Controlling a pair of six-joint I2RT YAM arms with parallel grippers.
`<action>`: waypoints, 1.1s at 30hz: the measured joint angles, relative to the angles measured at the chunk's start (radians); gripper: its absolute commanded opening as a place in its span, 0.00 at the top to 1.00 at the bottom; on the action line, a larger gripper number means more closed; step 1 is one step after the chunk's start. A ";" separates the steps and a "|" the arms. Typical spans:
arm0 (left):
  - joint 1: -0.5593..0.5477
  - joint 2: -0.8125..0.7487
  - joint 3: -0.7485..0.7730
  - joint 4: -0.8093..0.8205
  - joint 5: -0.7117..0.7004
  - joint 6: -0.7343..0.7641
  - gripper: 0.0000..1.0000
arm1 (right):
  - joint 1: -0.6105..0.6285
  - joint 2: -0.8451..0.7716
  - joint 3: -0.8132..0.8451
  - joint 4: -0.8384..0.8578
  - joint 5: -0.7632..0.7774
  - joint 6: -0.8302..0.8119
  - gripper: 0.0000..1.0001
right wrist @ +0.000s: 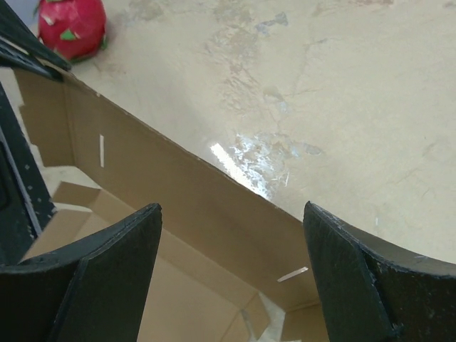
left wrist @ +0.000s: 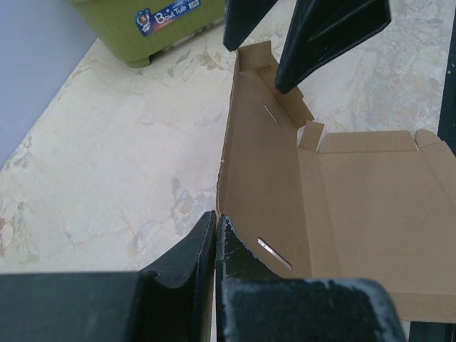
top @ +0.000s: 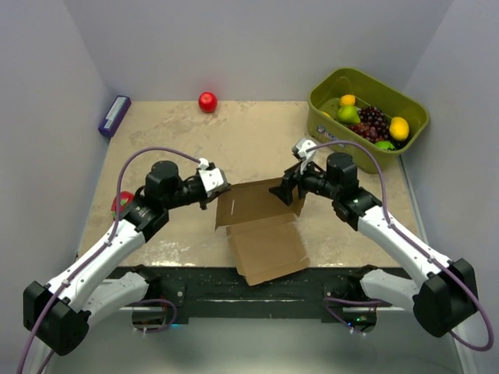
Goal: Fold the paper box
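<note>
We saw the paper box [top: 265,241] lying open at the middle of the worktop's [top: 179,132] near edge, back wall raised. The left gripper [top: 223,187] pinched that wall's left end. The right gripper [top: 290,193] stood spread astride its right end.

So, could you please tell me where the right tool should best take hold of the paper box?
On the raised wall of the paper box, at its free right end, coming in nearly level from the right side. That wall is a thin upright sheet, so one finger goes each side; the open right tool straddles it, while the left tool pinches the other end.
</note>
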 measured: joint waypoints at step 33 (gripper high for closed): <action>0.048 0.088 0.019 0.066 -0.003 -0.074 1.00 | 0.072 0.277 0.168 -0.096 -0.101 -0.270 0.95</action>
